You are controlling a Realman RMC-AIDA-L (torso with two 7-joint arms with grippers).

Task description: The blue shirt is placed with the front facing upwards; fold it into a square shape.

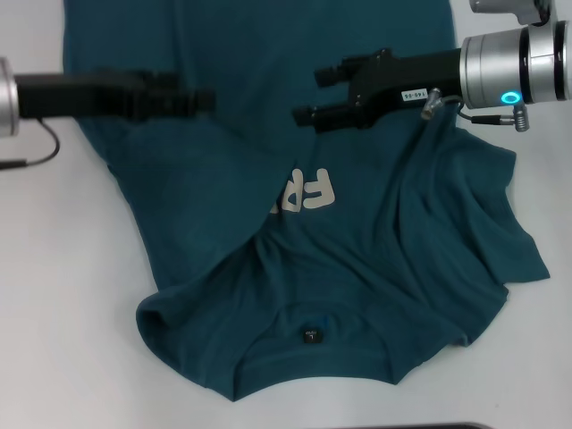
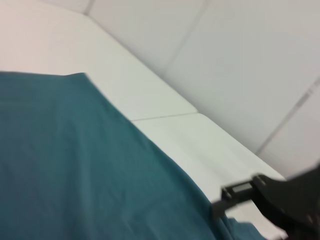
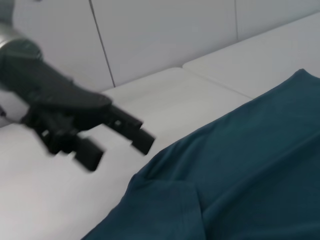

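White table [image 1: 54,295] fills the scene, with pale wall panels behind it. Over the shirt, the right gripper [image 1: 309,95] holds its two black fingers apart and grips nothing. The left gripper [image 1: 204,100] reaches in from the other side at the same height; its fingers also look empty, and it is almost fully open. Below both lies the blue shirt [image 1: 357,268], dark teal and wrinkled (one side folded over the cream letters [image 1: 308,192]), collar label [image 1: 311,335] nearest the robot.
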